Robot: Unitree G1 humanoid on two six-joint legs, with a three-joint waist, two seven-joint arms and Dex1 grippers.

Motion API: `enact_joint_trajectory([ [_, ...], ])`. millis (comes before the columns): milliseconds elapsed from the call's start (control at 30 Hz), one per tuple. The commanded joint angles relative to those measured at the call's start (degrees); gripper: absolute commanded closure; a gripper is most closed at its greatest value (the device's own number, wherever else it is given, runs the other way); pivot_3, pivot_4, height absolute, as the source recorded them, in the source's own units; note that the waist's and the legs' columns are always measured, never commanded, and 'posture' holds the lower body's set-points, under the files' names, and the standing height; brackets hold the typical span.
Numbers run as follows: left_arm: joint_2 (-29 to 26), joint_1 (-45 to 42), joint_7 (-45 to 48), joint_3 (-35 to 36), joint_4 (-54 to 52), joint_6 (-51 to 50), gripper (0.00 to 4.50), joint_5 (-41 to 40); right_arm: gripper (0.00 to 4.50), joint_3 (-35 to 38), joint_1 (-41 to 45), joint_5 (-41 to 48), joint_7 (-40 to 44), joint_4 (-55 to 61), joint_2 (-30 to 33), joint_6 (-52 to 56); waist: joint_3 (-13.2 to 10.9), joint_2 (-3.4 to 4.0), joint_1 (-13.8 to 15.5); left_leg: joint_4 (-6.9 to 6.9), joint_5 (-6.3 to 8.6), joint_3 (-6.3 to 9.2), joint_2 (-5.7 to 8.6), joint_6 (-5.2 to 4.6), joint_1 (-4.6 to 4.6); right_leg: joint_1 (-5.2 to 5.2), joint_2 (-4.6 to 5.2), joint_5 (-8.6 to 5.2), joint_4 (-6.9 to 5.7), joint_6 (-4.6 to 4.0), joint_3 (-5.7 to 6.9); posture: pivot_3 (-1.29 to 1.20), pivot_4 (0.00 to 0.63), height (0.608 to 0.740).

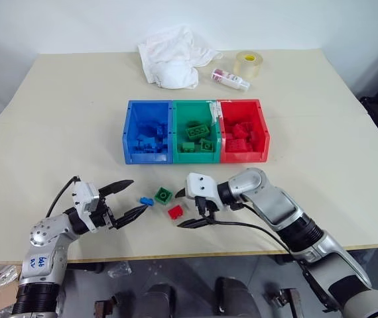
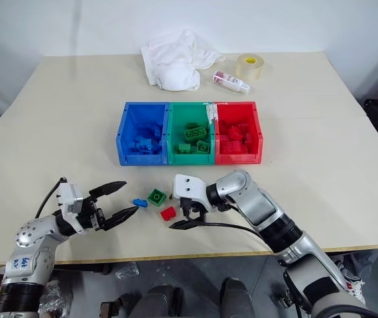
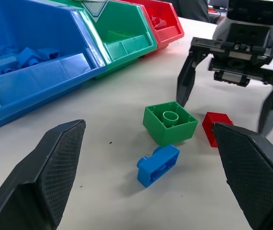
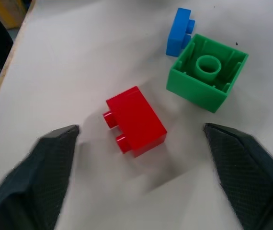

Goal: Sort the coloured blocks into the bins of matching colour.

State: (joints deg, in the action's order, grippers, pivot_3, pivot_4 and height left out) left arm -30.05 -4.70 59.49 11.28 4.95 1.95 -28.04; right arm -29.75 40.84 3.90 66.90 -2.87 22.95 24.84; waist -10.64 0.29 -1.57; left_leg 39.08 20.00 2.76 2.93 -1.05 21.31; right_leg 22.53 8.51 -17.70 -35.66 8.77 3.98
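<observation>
Both end effectors open at near edge of surface, 3 loose blocks between them.

Right end effector (image 1: 190,207) w/ fingers spread, empty, straddling red block (image 4: 135,120), which lies on its side, not gripped. Left end effector (image 1: 130,198) wide open, empty, pointing at blue block (image 1: 146,201). Green block (image 3: 170,122) sits studs-down just beside both, touching neither. Farther back: blue bin (image 1: 128,136), green bin (image 1: 194,157), red bin (image 1: 263,132), joined in a row, each w/ matching blocks inside.

I see white cloth (image 1: 174,56), small bottle (image 1: 231,79), tape roll (image 1: 253,64) at far edge of table (image 1: 56,139).
</observation>
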Motion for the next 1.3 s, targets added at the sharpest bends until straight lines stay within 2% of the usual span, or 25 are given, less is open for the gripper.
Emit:
enact_joint_trajectory([
  [33,0.07,0.66,-0.09,0.81,-1.36,1.00,0.00,-0.33,1.61,-0.11,0.79,-0.10,0.31,0.76,-0.77,-0.79,0.00,0.00,0.00,0.00,0.00,0.00,0.00,0.00,0.00,0.00,0.00,0.00,0.00,0.00,0.00,0.00,0.150,0.740],
  [233,0.22,0.28,-0.17,0.67,-0.90,1.16,0.00,-0.27,3.63,1.15,0.27,0.45,0.47,2.35,-0.89,-1.15,0.00,0.00,0.02,0.00,0.00,0.00,0.00,0.00,0.00,0.00,0.00,0.00,0.00,0.00,0.00,0.00,0.150,0.740],
  [367,0.41,-0.26,-0.13,0.45,-0.36,1.31,0.00,-0.10,3.65,3.72,-0.15,2.31,0.16,4.47,-0.44,0.23,0.00,0.00,0.02,0.00,0.00,0.00,0.00,0.00,0.00,0.00,0.00,0.00,0.00,0.00,0.00,0.00,0.150,0.740],
  [600,0.66,-0.90,0.15,0.28,0.35,1.43,0.00,0.13,3.65,16.26,0.62,8.43,-2.62,8.18,4.64,6.55,0.00,0.00,0.26,0.02,0.00,0.02,0.02,0.00,0.00,-0.04,0.02,0.00,0.00,0.00,0.00,0.00,0.150,0.740],
  [767,0.72,-2.52,0.60,-0.13,2.03,1.68,0.00,0.45,3.65,23.01,6.53,6.90,-6.63,-2.20,9.49,3.56,0.00,0.00,0.14,0.01,0.00,-0.04,0.01,0.00,0.00,-0.02,0.02,0.00,0.01,0.00,-0.02,0.00,0.150,0.740],
  [1000,1.04,-5.08,1.25,-0.98,4.27,2.32,0.00,0.94,3.65,23.18,16.48,-0.33,-13.31,-24.63,10.63,-6.70,0.00,0.00,-0.11,-0.07,0.00,-0.12,0.02,-0.01,0.00,0.03,0.01,0.00,0.00,0.00,-0.03,0.00,0.150,0.740],
  [1033,1.05,-5.31,1.31,-1.06,4.48,2.39,0.00,0.99,2.90,23.10,17.57,-0.78,-13.49,-26.83,10.51,-6.93,0.00,0.00,-0.13,-0.08,-0.01,-0.14,0.02,-0.01,0.00,0.04,0.02,0.00,0.02,0.00,-0.03,0.00,0.150,0.740],
  [1300,1.11,-6.22,0.85,-0.98,4.57,1.79,0.00,1.33,0.34,23.68,18.46,-0.66,-11.04,-27.77,11.09,-9.02,0.00,0.00,-0.15,-0.08,-0.01,-0.13,0.00,-0.01,0.01,0.03,0.02,0.00,0.01,0.00,-0.03,0.00,0.150,0.740],
])
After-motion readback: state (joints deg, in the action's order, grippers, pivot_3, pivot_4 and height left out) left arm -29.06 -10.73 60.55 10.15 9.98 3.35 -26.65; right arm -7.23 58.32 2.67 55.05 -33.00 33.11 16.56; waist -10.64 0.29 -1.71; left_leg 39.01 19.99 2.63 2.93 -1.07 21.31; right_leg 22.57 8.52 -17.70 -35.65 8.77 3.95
